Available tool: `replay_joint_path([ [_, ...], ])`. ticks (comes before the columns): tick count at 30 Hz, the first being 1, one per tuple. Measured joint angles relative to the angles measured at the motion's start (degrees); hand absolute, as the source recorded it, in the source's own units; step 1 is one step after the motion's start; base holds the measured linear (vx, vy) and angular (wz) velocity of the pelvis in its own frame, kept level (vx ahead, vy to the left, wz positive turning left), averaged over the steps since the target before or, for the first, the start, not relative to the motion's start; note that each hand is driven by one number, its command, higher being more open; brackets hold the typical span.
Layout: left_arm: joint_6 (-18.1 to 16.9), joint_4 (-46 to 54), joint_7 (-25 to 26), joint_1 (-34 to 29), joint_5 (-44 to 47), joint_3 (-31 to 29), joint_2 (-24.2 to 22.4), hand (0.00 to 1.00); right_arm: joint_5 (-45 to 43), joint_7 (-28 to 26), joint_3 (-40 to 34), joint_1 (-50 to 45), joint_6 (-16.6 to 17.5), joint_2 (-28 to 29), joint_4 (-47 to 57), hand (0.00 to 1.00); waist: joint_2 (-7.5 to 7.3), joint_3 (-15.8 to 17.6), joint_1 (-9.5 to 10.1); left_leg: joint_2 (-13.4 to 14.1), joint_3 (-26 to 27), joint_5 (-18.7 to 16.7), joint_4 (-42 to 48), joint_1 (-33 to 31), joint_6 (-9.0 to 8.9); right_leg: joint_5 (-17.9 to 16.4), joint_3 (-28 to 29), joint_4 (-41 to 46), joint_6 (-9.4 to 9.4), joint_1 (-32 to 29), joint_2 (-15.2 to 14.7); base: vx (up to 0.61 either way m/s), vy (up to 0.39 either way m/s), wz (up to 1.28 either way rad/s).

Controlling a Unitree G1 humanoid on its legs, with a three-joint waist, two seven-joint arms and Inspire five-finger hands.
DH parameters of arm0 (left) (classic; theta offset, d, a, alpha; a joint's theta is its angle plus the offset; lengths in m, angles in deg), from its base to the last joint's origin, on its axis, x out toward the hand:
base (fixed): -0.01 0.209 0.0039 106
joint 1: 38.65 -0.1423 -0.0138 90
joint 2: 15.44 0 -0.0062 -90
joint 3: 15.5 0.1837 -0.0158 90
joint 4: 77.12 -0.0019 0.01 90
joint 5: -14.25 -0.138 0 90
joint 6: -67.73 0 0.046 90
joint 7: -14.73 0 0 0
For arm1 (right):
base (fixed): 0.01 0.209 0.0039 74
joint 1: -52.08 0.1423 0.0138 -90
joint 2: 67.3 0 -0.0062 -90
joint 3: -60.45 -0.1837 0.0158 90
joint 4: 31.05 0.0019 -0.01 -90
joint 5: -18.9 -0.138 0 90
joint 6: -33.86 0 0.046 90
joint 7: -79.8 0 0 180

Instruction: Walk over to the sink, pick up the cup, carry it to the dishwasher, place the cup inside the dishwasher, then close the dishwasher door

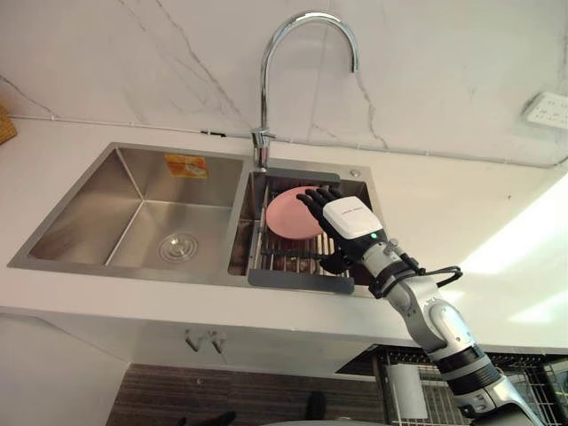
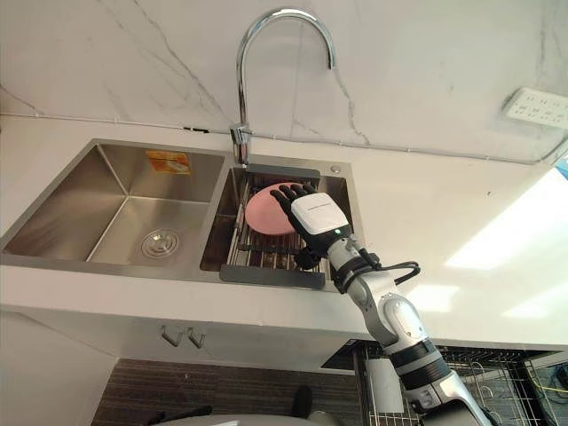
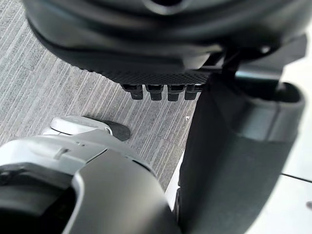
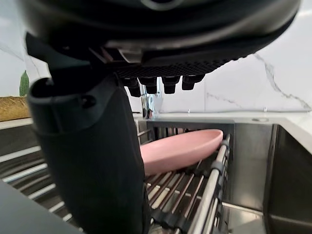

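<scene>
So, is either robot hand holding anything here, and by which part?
Nothing is held. The right robot hand is open above the pink dish in the sink; the left robot hand is open and empty.

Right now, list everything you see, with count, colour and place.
counter: one, white, across the view
sink: one, steel, two basins, in the counter
faucet: one, chrome, behind the basins' divider
rack: one, grey, in the right basin
dish: one, pink, on the rack
sticker: one, orange, left basin's back wall
outlet: one, white, wall at right
wire basket: one, metal, below the counter, right
right hand: one, dark, white cover, open over the dish
left hand: one, dark, above the floor
</scene>
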Motion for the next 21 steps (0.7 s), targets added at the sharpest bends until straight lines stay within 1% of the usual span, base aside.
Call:
replay_joint_path([
  [5, 0.54, 0.46, 0.0, 0.15, 0.0, -0.04, -0.03, 1.0, 0.21, 0.55, 0.22, 2.39, -1.02, -0.12, -4.81, 1.0, 0.67, 0.44, 0.32, 0.16, -0.7, -0.02, 0.01, -0.25, -0.04, -0.23, -0.72, -0.01, 0.08, 0.03, -0.01, 0.03, 0.042, 0.07],
  [10, 0.8, 0.54, -0.02, 0.17, 0.14, -0.08, -0.15, 1.0, 3.21, 4.63, 1.38, 4.54, -1.52, -0.14, -7.58, 1.0, 0.71, 0.5, 0.8, 0.23, -1.15, -0.04, 0.25, -0.58, -0.09, -0.47, -1.32, -0.02, 0.09, 0.09, -0.08, 0.02, 0.032, 0.06],
  [14, 0.79, 1.42, -0.02, -0.01, 0.13, -0.12, -0.3, 1.0, 4.7, 7.98, 2.25, 6.19, -2.27, -0.12, -10.35, 1.0, 0.71, 0.51, 1.02, 0.35, -2.48, -0.06, 0.63, -1.01, -0.14, -0.96, -2.57, -0.02, 0.26, 0.5, -0.24, 0.01, 0.023, 0.17],
  [16, 0.71, 1.82, 0.05, -0.2, 0.14, -0.19, -0.54, 1.0, 5.75, 10.41, 2.33, 7.16, -2.37, 0.02, -13.15, 1.0, 0.84, 0.6, 1.74, 0.39, -2.7, -0.04, 0.68, -1.11, -0.18, -1.02, -2.81, -0.03, 0.21, 0.54, -0.26, 0.01, 0.025, 0.06],
  [21, 0.37, 2.34, 0.73, -0.22, 0.96, -0.22, -0.87, 1.0, 6.9, 15.04, 2.32, 7.67, -3.34, 0.02, -18.68, 1.0, 0.95, 0.68, 2.45, 0.44, -4.47, 0.07, 0.78, -1.49, -0.37, -1.36, -4.48, -0.02, 0.19, 1.1, -0.49, 0.02, 0.027, 0.17],
])
